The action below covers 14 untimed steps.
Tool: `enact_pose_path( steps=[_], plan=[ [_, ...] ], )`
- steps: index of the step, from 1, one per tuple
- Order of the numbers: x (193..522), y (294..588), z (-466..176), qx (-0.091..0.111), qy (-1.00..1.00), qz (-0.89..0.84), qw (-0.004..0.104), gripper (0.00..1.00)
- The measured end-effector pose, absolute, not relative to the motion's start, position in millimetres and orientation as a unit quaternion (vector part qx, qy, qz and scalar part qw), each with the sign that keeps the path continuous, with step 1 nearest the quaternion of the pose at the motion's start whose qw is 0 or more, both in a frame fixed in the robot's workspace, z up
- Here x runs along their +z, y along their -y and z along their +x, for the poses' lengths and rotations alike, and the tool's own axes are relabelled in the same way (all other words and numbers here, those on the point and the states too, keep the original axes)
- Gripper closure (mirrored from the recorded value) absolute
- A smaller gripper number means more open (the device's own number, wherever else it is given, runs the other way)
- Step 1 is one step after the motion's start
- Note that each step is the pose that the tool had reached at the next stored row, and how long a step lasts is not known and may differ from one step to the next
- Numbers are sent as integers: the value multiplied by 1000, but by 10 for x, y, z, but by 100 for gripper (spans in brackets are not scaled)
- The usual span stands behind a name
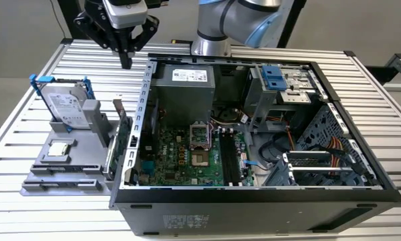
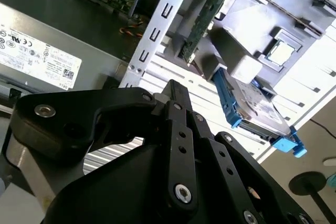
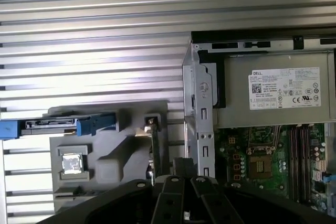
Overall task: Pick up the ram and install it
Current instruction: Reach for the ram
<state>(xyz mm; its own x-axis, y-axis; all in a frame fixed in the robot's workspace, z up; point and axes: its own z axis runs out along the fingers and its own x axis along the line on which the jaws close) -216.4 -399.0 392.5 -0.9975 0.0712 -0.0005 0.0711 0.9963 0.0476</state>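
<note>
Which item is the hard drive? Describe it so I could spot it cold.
Beside the open computer case, on the exterior view's left, sits a grey fixture. The hard drive stands upright at its far end: silver, in a blue frame, unlike the flat square chip and green card.

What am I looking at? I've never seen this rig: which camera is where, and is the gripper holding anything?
One robot arm works over a slatted table. The exterior view looks down on an open computer case; both wrist views ride on the arm, looking past its black gripper. On the exterior view's left, a grey holder carries a hard drive in a blue frame, a square chip and a green card on edge. The gripper hangs above the table beside the case, shut, holding nothing. The motherboard's long black slots look empty.
</note>
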Motion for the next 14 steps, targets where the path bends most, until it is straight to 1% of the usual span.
enact_pose_path(
  steps=[14],
  plan=[
    [3925, 3990, -2432, 24, -999, 36, 0, 100]
  ],
)
